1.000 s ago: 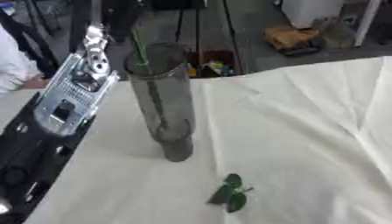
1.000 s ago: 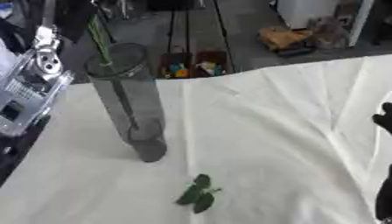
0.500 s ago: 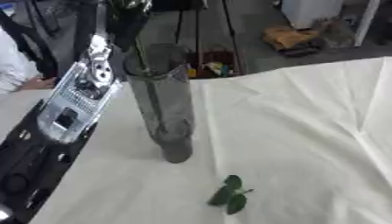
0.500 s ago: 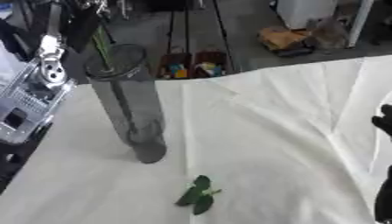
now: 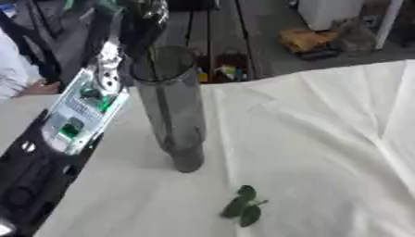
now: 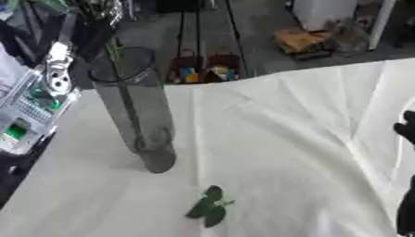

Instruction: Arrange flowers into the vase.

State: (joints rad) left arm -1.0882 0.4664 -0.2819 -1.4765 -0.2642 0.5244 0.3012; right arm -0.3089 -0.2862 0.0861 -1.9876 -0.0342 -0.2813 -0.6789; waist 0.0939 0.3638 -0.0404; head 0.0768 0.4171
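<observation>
Right robot hand [image 6: 405, 132] only in right-eye view, grip unreadable; left robot hand [image 5: 144, 16] blurred above vase [image 5: 172, 106].

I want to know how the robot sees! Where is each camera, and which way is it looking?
Left eye view: in the robot's head, looking down at the tall glass vase on the white tablecloth; the left arm shows along the left edge.
Right eye view: beside it in the head, also looking down; the black right hand peeks in at the right edge.
Both share the vase, the stem in it, and the fallen green leaves.
</observation>
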